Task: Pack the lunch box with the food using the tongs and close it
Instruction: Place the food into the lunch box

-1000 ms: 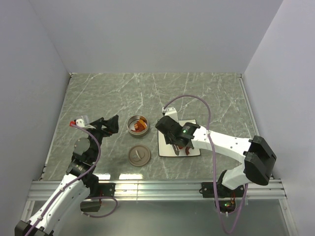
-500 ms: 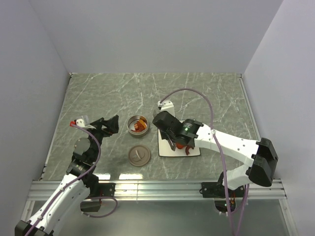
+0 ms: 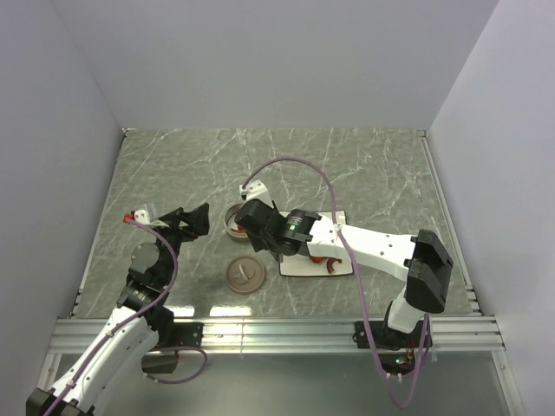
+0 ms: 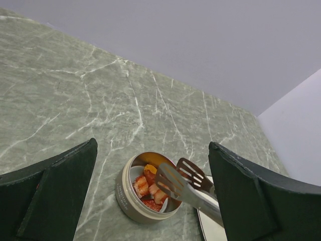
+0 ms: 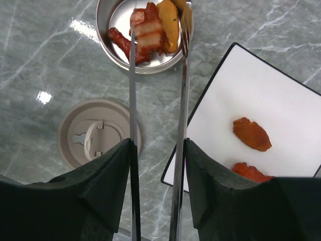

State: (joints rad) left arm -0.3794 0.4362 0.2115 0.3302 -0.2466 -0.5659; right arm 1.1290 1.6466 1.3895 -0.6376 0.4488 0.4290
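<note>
Table grey-green marble, white veins. Tin shiny silver. Food inside is orange, yellow-orange and dark red (one piece striped pink and white). Lid beige-grey. Plate white with a thin dark edge; two orange-brown pieces on it. Tongs silver-grey. Right gripper dark green-black. Arm white and black, cable mauve. Walls pale lavender-grey.

White square plate, green veined marble tabletop, plain grey walls
</note>
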